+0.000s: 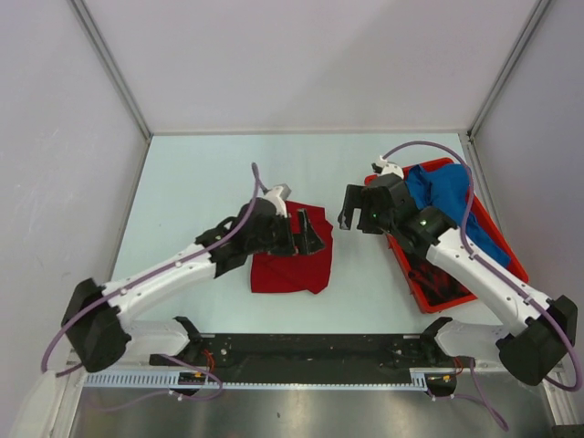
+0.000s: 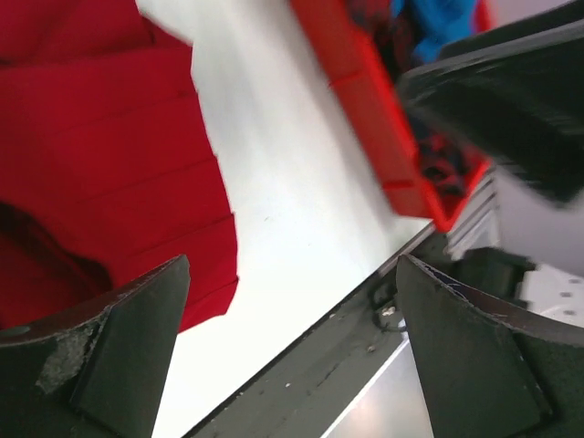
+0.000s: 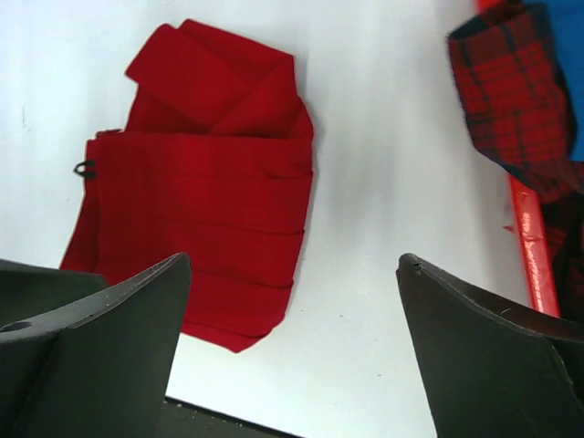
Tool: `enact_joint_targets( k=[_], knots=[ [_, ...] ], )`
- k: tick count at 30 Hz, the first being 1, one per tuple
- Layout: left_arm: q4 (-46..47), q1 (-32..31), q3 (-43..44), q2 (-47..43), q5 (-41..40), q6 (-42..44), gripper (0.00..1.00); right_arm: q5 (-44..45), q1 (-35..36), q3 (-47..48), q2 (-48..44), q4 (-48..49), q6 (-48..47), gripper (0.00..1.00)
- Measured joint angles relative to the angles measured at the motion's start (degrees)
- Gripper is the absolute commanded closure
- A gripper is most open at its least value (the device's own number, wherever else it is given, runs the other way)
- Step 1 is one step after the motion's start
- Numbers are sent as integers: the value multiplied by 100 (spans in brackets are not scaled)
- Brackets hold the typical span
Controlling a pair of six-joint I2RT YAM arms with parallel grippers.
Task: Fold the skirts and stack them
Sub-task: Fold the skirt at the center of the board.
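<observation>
- Red skirt (image 1: 290, 265) lies on the table (image 1: 210, 182) between the arms, nearest the bases. The near part is flat with its pleats in order, and the far end is turned over itself in a loose flap. Risk: the flap sits askew, so a fold pressed on top of it would likely come out lopsided.
- Left gripper (image 1: 306, 235) hangs over the far part of the red skirt, fingers spread wide, nothing between them. Risk: a pinch from here could catch one layer only, or the flap alone, and drag the pleats out of line.
- Right gripper (image 1: 351, 214) is just beside the skirt's far right corner, above bare table, fingers also spread and empty. Risk: the two arms are close, so reaching for the same edge could make them collide.
- Plaid skirt (image 3: 511, 91) is bunched in the red tray (image 1: 408, 278), partly over its rim. Risk: it could snag on the rim when lifted.
- Blue skirt (image 1: 447, 196) is crumpled at the tray's far end. Risk: it touches the plaid one, so one may pull the other along.
</observation>
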Motion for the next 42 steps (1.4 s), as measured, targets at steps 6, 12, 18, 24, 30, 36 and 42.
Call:
enact_joint_targets(
  k=[6, 12, 18, 24, 30, 36, 42],
  knots=[
    [-291, -72, -24, 863, -166, 101, 0, 9, -199, -278, -302, 61, 11, 0],
    [-514, -57, -470, 688, -756, 101, 0, -505, -249, -422, -114, 420, -376, 0],
    [-402, 15, -984, 638, -863, 50, 0, -1766, -254, -435, 1010, 1596, -901, 0],
    [-42, 339, -1335, 638, -713, -35, 0, -3097, -254, -444, 2164, 3088, -1021, 0],
    [136, 621, -1346, 708, -597, -42, 0, -3945, -251, -382, 3193, 4037, -811, 0],
    [184, 1217, -1344, 920, -612, 87, 0, -4037, -295, -382, 3683, 4131, -614, 0],
    [70, 1456, -1180, 1156, -549, 173, 0, -3829, -245, -470, 3571, 3998, -411, 0]
  ],
)
